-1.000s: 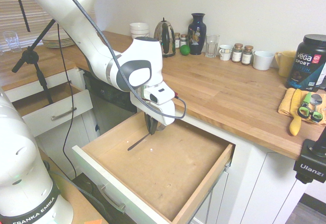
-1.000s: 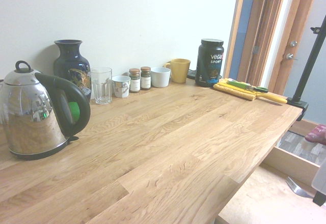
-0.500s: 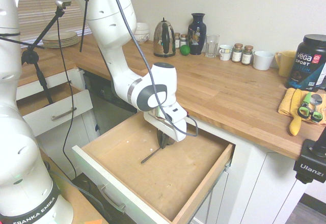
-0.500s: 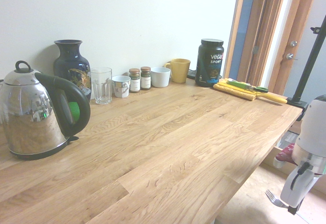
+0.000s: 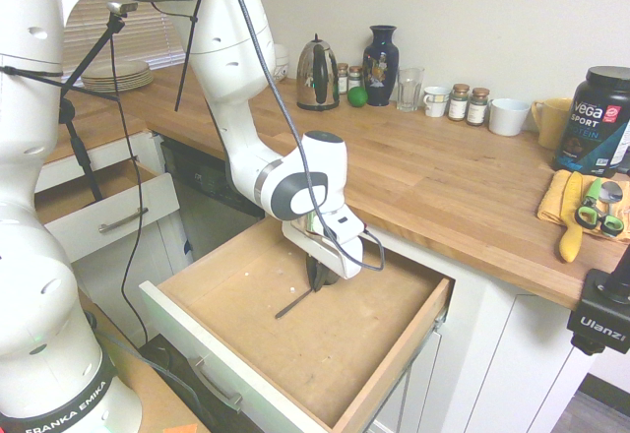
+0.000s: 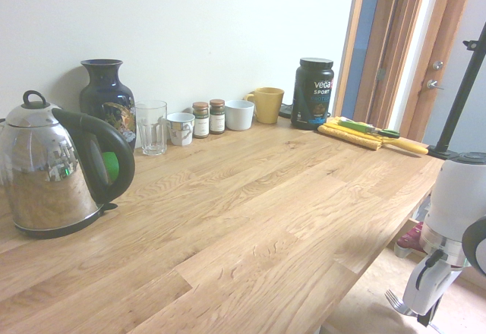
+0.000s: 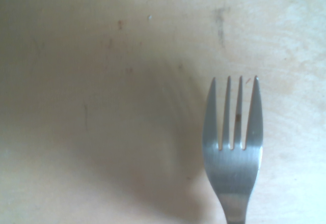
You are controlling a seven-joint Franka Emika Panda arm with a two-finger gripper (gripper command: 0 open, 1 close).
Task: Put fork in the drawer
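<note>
The fork (image 5: 295, 302) is being held by the hand (image 5: 314, 278), whose fingers are clamped together on it, low inside the open drawer (image 5: 394, 349). The handle is slanting down toward the drawer's brown bottom, and the tines (image 7: 233, 113) are being shown by the wrist view just above that board. The drawer is standing pulled out below the wooden surface (image 5: 453, 187).
</note>
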